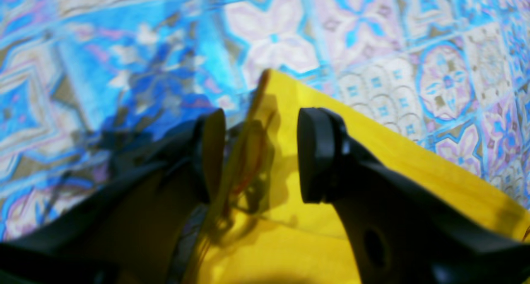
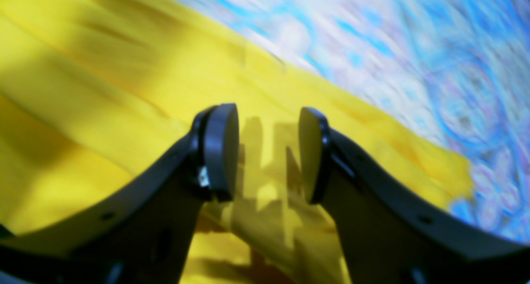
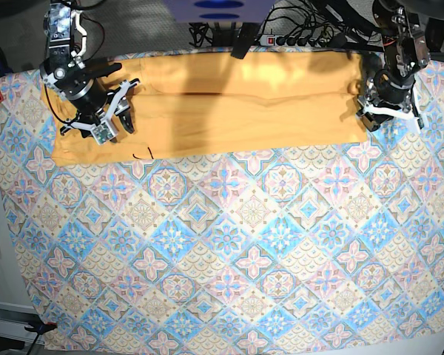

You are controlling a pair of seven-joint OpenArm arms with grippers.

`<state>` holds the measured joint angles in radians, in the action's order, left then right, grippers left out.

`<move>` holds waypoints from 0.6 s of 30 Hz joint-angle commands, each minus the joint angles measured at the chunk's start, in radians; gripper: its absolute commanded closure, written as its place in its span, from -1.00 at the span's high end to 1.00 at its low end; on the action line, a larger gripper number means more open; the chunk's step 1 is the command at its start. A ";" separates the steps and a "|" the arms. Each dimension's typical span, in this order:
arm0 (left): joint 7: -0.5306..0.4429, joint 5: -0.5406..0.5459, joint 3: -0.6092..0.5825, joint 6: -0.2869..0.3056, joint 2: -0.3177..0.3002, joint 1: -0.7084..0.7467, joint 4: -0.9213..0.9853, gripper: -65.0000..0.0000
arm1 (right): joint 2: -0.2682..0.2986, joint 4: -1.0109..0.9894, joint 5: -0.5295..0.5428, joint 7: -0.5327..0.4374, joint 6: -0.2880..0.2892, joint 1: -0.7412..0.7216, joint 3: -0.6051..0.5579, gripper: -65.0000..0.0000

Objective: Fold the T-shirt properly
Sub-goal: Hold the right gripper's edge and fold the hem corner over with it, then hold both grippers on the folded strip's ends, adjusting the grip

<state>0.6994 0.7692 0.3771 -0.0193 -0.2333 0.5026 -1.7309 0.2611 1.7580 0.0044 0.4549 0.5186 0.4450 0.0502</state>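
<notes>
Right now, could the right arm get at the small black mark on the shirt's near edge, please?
Probably yes: the right gripper hangs open over the shirt, and the mark lies close by on bare cloth, with nothing in between.

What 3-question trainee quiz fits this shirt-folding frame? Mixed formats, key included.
1. True or false: the T-shirt lies as a long band along the far edge of the tablecloth.
2. Where is the shirt's small black loop mark? A) near the edge facing the camera, at the right gripper's end B) under the left gripper
3. Fill in: the jaws of the right gripper and left gripper are both ____.

Key: 1 true; 2 A; 3 open.
</notes>
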 commanded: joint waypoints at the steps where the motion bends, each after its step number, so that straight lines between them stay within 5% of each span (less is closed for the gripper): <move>1: -0.011 0.026 0.013 0.012 -0.008 0.011 -0.016 -0.12 | 0.016 -0.005 -0.002 -0.008 -0.008 0.002 -0.006 -0.28; 7: -0.007 0.046 0.021 0.015 -0.010 0.012 0.015 -0.11 | 0.013 -0.053 -0.002 -0.014 -0.008 -0.019 -0.036 -0.28; 12: 0.154 0.075 0.027 0.020 -0.027 -0.055 0.113 -0.11 | 0.013 -0.046 -0.002 -0.015 -0.008 -0.018 -0.033 -0.28; 18: 0.188 0.072 0.021 0.088 -0.047 -0.074 0.128 -0.11 | 0.013 -0.045 -0.002 -0.017 -0.008 -0.015 -0.031 -0.28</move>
<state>0.8925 0.8310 0.3946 0.0578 -0.2687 0.4267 -1.5894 0.2634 1.6924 -0.0032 0.4572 0.5114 0.4320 0.0139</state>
